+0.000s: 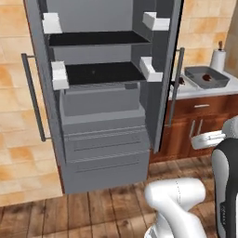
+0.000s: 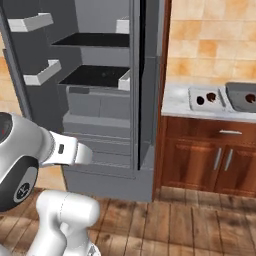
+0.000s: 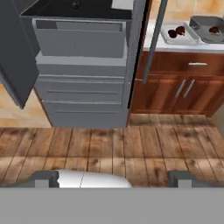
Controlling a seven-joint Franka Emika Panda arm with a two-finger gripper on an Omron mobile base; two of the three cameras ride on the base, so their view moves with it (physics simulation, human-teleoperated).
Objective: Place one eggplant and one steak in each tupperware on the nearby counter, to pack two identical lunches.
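My gripper is open and holds nothing; its fingertips stand far apart above the wooden floor, facing the fridge and the counter. On the counter lies the pale tupperware with two small dark pieces in it, too small to tell apart. To its right, the dark grey tupperware holds a reddish-brown steak. The base views show the same trays, the pale one and the dark one. A small dark lump, perhaps an eggplant, sits on a black fridge shelf.
The grey fridge stands open, its right door jutting out between the shelves and the counter, its left door swung wide. A paper towel roll stands behind the dark tray. Reddish-brown cabinet fronts sit under the counter.
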